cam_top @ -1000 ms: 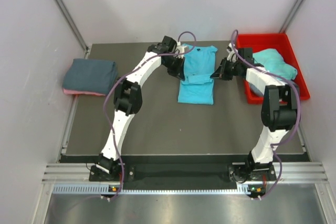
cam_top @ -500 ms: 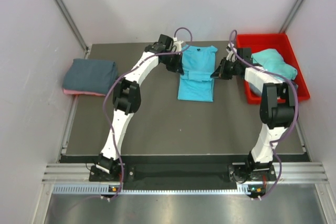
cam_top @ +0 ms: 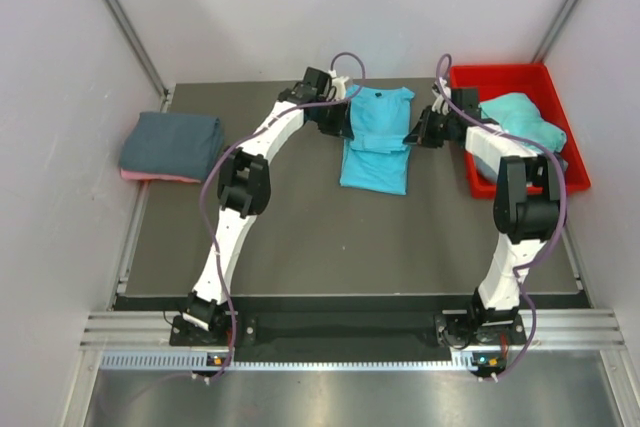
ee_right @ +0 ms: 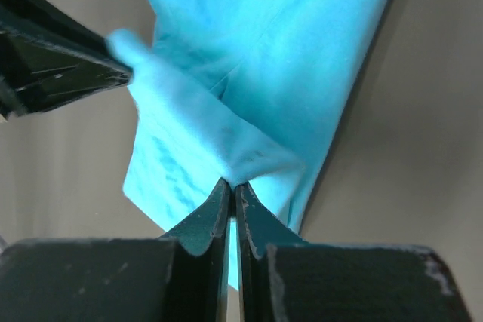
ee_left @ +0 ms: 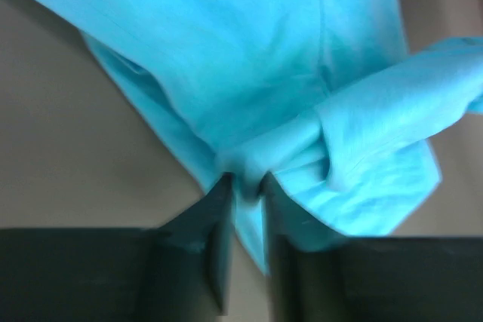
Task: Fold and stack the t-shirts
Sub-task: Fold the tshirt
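A turquoise t-shirt point(cam_top: 375, 147) lies at the back middle of the table, part-folded, with a band of cloth across its middle. My left gripper point(cam_top: 341, 125) is at its left edge. In the left wrist view its jaws point(ee_left: 247, 180) stand a little apart, with a bunched fold of the shirt point(ee_left: 249, 58) between them. My right gripper point(cam_top: 413, 137) is at the shirt's right edge, shut on a pinch of the cloth point(ee_right: 232, 183). A folded slate blue-grey shirt point(cam_top: 172, 142) rests on a pink one point(cam_top: 150, 177) at the left. Another turquoise shirt point(cam_top: 522, 117) lies in the bin.
The red plastic bin point(cam_top: 572, 172) stands at the back right, just beyond my right arm. The folded stack sits at the table's left edge. Dark bare tabletop point(cam_top: 350, 237) stretches between the shirt and the arm bases. Grey walls close in the back and sides.
The left gripper's jaws have parted slightly around the cloth they were pinching. Both grippers have shifted a little toward the back, and the shirt's fold went with them.
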